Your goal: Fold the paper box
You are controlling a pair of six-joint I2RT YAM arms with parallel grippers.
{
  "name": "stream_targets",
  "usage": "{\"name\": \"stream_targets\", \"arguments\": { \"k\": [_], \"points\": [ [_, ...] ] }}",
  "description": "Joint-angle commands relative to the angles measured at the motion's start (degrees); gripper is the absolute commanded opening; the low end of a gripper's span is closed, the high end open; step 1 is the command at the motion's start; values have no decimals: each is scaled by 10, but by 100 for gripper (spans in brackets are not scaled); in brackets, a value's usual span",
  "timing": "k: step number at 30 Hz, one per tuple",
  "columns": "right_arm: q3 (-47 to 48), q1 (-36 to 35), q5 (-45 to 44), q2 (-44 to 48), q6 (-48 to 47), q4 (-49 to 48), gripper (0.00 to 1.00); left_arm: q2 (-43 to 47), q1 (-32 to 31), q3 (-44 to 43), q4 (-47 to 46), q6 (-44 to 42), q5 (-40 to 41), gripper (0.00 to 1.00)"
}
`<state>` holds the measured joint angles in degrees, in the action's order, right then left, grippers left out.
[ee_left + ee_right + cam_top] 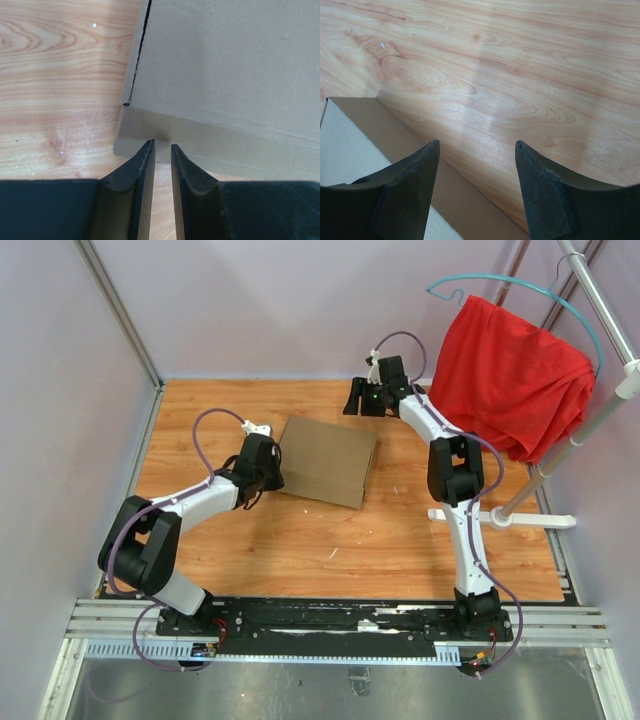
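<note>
Box (325, 460) lies flat on the tabletop (300, 550), just above centre of the top view. It reads as a shallow closed-up shape: top panel down, low side wall showing along its lower edge in the left wrist view. Left fingers (142, 175) are at that edge, tips right at the foot of the wall, pinched to a slim gap with nothing visible between them, so not grasping. Right fingers (415, 170) are spread wide and empty, hovering over bare wood just off the box's upper-right corner; only a corner of cardboard shows at lower left of that view. My read: late step, main folds look done, lower side is being squared or tucked. Can't tell if any flap is loose elsewhere. Next move likely needs the left fingers to press that wall in while the right ones come down on the top panel to stop it sliding. Cardboard is light, so push slow. Red cloth (505, 375) at upper right is well apart.
</note>
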<state>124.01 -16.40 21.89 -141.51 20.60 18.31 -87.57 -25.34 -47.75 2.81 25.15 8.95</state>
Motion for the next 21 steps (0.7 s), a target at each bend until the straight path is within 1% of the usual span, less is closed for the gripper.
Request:
{"name": "stream_targets", "arguments": {
  "k": [1, 4, 9, 12, 17, 21],
  "points": [
    [18, 3, 15, -14, 2, 18, 63, 25, -5, 16, 16, 4, 16, 25],
    [29, 3, 22, -26, -3, 26, 63, 21, -5, 19, 20, 2, 7, 21],
    [44, 3, 57, -47, -7, 40, 62, -28, -5, 11, 1, 6, 2, 16],
    [29, 2, 74, -45, -14, 41, 61, -50, -5, 3, -24, 4, 12, 15],
    [-7, 0, 100, -27, -33, 43, 60, -90, -5, -29, -38, -1, 11, 14],
    [-41, -7, 138, -9, -50, 45, 59, -100, -5, -32, -72, 9, 13, 14]
  ]
}}
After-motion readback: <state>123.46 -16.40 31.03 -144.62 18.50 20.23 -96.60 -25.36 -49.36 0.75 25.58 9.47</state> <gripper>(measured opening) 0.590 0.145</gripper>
